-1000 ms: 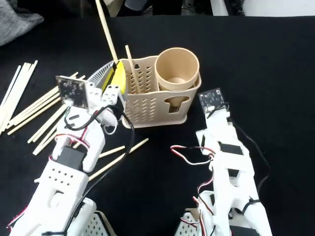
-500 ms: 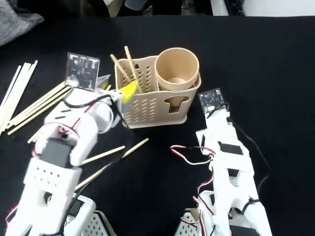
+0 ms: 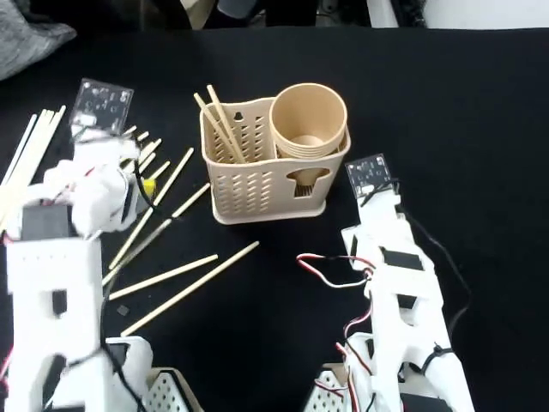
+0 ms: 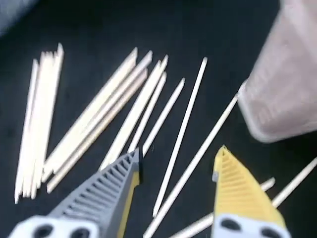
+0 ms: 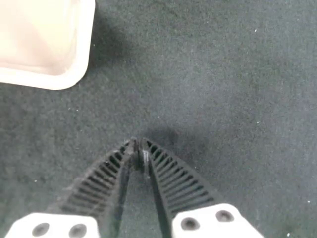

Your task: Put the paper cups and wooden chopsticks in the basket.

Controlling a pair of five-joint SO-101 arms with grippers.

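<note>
Your left gripper (image 4: 178,153) hangs wide open and empty over loose chopsticks (image 4: 99,119) beside the basket (image 3: 257,184). Your right gripper (image 5: 137,146) is pinched closed on nothing near the basket.

I've let go: the chopstick (image 3: 210,120) I held high now leans in the basket (image 3: 257,184) beside the first. My left gripper (image 4: 178,153) has swung away from the basket, jaws spread, over the loose sticks (image 4: 99,119).

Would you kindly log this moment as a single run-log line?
left pincer: open above loose chopsticks | right pincer: shut, empty | basket: paper cups, two chopsticks inside
</note>
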